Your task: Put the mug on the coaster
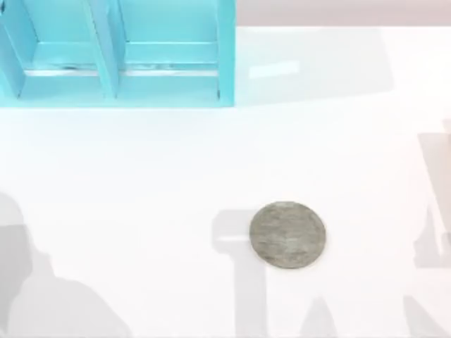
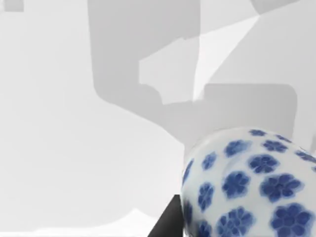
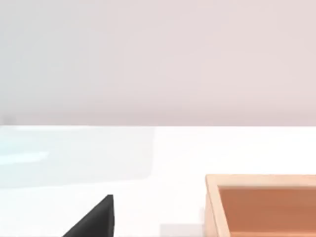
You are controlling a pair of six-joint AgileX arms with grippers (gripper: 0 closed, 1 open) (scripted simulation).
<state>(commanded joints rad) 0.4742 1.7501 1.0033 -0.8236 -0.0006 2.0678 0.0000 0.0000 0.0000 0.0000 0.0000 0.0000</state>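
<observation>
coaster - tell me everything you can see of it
The coaster is a flat round grey disc with a mottled, stone-like surface. It lies flat on the white table, toward the near edge and a little right of the middle in the top view. Nothing rests on it and nothing touches it apart from the table; its top is bare. A soft grey shadow falls across the table on its left side. The mug has not been set on it.

Mug (image 2: 247,185) and orange box (image 3: 261,205) edge-cropped; dark finger (image 2: 165,222) perhaps gripping.
</observation>
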